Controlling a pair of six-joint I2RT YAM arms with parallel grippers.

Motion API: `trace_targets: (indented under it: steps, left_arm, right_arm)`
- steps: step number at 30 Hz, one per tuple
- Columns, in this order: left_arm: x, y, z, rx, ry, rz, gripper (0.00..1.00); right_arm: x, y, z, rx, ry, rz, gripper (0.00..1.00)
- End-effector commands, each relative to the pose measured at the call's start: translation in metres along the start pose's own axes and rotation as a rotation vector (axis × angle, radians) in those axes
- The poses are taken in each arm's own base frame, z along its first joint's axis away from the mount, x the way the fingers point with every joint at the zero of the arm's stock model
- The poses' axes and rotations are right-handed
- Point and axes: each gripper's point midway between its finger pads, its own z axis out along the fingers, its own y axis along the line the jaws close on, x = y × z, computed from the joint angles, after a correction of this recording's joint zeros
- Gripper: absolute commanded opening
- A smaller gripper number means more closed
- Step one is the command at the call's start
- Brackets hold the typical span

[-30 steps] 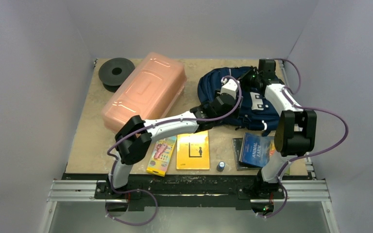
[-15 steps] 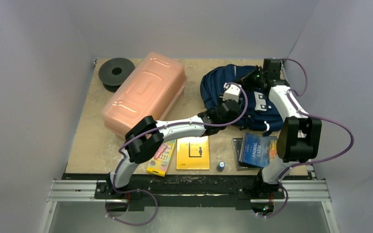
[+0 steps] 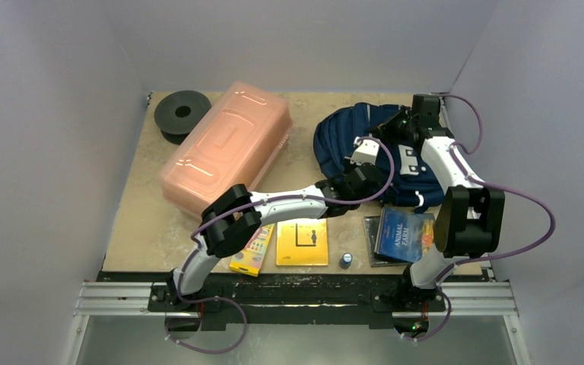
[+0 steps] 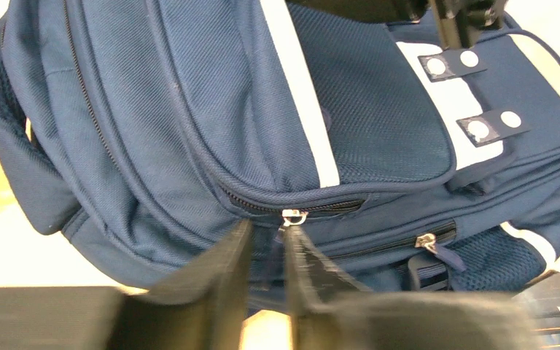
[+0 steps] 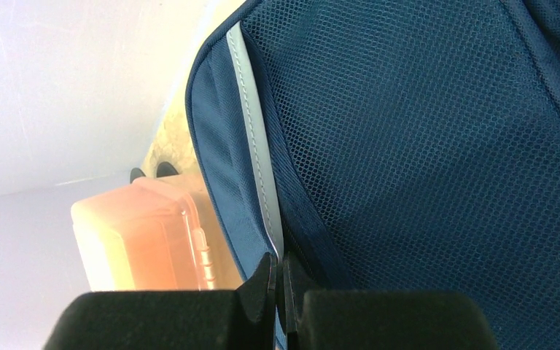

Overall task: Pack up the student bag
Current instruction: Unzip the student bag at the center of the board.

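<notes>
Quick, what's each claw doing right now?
Left gripper: narrowly open, astride a zip pull on the student bag.
Right gripper: shut, pinching the student bag's grey-striped edge.

white arms [image 3: 289,201], purple cables [image 3: 552,220], black left gripper [image 4: 266,242]

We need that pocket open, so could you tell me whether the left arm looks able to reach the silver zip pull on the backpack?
Probably yes: the left gripper sits right at the zip pull on the student bag, jaws slightly apart just below it, nothing blocking.
</notes>
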Motion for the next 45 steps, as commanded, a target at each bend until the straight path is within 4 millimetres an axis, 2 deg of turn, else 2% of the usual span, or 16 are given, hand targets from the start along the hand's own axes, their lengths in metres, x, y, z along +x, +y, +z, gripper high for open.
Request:
trace_targets:
  steps: [1, 3, 6, 9, 12, 13, 16, 18, 21, 22, 25, 26, 28, 33, 37, 45]
  left_arm:
    - [-0.001, 0.022, 0.001, -0.049, 0.017, 0.089, 0.06]
    - [0.000, 0.028, -0.004, 0.008, 0.065, 0.117, 0.00]
    - [0.004, 0.031, -0.009, 0.130, 0.161, 0.134, 0.00]
    - [0.012, 0.028, -0.018, 0.315, 0.306, 0.091, 0.00]
    - [0.004, 0.029, -0.026, 0.413, 0.356, 0.025, 0.00]
    - [-0.001, 0.025, -0.029, 0.450, 0.347, 0.010, 0.00]
    - [-0.008, 0.010, -0.034, 0.529, 0.365, -0.050, 0.00]
    - [-0.001, 0.005, -0.033, 0.547, 0.404, -0.077, 0.00]
    - [0.003, -0.003, -0.037, 0.582, 0.436, -0.118, 0.00]
    - [0.004, -0.005, -0.039, 0.596, 0.444, -0.134, 0.00]
    - [0.000, -0.012, -0.048, 0.641, 0.456, -0.169, 0.00]
    - [-0.002, -0.013, -0.051, 0.656, 0.454, -0.168, 0.00]
    - [-0.005, -0.014, -0.055, 0.678, 0.438, -0.154, 0.00]
    - [-0.004, -0.018, -0.064, 0.735, 0.438, -0.122, 0.00]
    - [-0.003, -0.018, -0.070, 0.758, 0.438, -0.096, 0.00]
    - [-0.022, -0.022, -0.072, 0.783, 0.380, -0.086, 0.00]
  right_arm:
    - [-0.009, 0.048, -0.036, -0.163, -0.053, -0.123, 0.00]
    - [-0.009, 0.047, -0.037, -0.165, -0.054, -0.209, 0.00]
    - [-0.013, 0.041, -0.036, -0.147, -0.067, -0.362, 0.00]
    - [-0.022, 0.023, -0.029, -0.066, -0.085, -0.486, 0.00]
    - [-0.036, 0.004, -0.022, 0.048, -0.115, -0.534, 0.00]
    - [-0.038, 0.001, -0.021, 0.069, -0.114, -0.531, 0.09]
    - [-0.027, -0.009, -0.018, 0.098, -0.048, -0.477, 0.56]
    - [-0.018, -0.018, -0.024, 0.137, -0.016, -0.430, 0.71]
    - [-0.002, -0.030, -0.046, 0.161, -0.022, -0.364, 0.78]
    - [0.009, -0.031, -0.053, 0.133, -0.015, -0.332, 0.79]
    - [0.068, -0.031, -0.065, -0.053, 0.125, -0.118, 0.77]
    - [0.078, -0.039, -0.068, -0.068, 0.123, -0.046, 0.76]
    - [0.092, -0.038, -0.079, -0.150, 0.110, 0.071, 0.71]
    - [0.087, -0.048, -0.090, -0.155, -0.010, 0.216, 0.73]
    - [0.089, -0.062, -0.092, -0.100, -0.028, 0.284, 0.66]
    - [0.088, -0.071, -0.084, -0.044, -0.027, 0.318, 0.57]
